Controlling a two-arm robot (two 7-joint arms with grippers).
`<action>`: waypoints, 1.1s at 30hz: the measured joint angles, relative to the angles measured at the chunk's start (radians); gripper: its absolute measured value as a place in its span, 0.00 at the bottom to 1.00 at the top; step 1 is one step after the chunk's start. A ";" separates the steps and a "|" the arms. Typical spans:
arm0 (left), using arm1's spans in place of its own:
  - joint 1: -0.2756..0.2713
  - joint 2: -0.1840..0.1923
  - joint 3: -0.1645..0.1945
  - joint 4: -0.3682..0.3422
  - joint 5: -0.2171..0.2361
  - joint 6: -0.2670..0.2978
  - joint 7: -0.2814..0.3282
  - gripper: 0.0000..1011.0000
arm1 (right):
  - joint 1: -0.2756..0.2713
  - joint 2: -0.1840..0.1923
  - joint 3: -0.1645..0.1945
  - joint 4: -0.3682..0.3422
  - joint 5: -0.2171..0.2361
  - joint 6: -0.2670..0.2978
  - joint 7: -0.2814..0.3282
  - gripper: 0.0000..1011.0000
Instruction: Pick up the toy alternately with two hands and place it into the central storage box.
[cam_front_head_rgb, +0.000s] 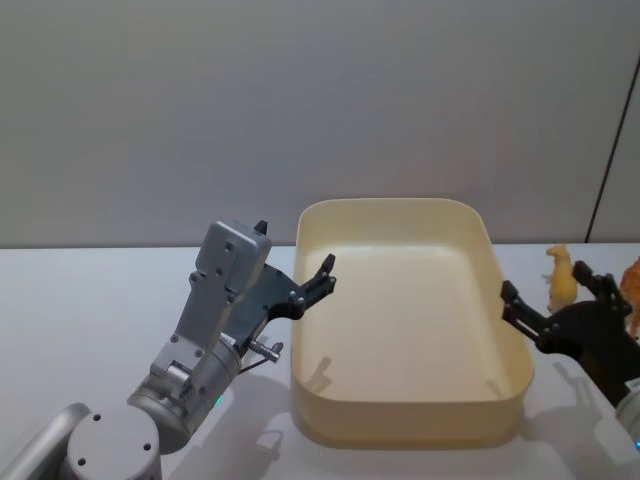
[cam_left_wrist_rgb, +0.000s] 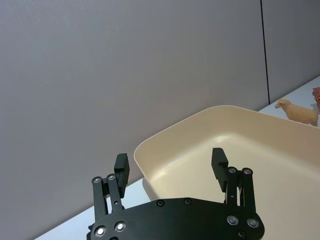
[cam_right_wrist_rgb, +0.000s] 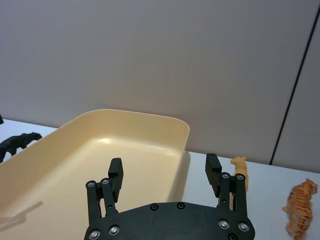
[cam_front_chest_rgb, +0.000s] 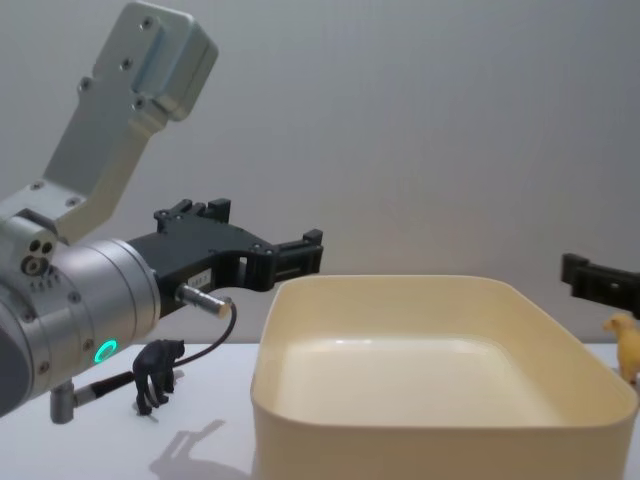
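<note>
**Left gripper** (cam_left_wrist_rgb: 170, 161): raised above the table (cam_front_head_rgb: 80, 300) at the left side of the storage box (cam_front_head_rgb: 410, 425). The jaws stand wide apart. In the left wrist view, one fingertip lies over the inside of the box and the other lies outside its near corner, with the rim of the box showing in the gap. In the chest view, the fingers point across the top of the left rim and are clear of it.

**Right gripper** (cam_right_wrist_rgb: 164, 166): positioned at the right side of the box, level with the rim. The jaws stand wide apart. In the right wrist view, the gap frames the right wall and corner of the box.

**Toys**: all three stand on the table, outside the box.
- The black toy (cam_front_chest_rgb: 158, 375) stands to the left of the box, below the left arm and well apart from its jaws.
- The yellow toy (cam_right_wrist_rgb: 240, 165) stands to the right of the box, just beside the outer finger of the right gripper and outside the gap.
- The striped orange toy (cam_right_wrist_rgb: 300, 207) stands farther right, apart from both jaws.
</note>
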 joint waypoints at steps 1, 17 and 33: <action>0.000 0.000 0.000 0.000 0.000 0.000 0.000 0.99 | -0.002 0.001 0.001 -0.001 0.001 0.000 -0.004 0.99; 0.000 0.000 0.000 0.000 0.000 0.000 0.000 0.99 | -0.067 0.067 0.068 -0.015 0.027 0.012 -0.134 0.99; 0.000 0.000 0.000 0.000 0.000 0.000 0.000 0.99 | 0.104 0.027 0.079 0.238 -0.061 0.063 -0.202 0.99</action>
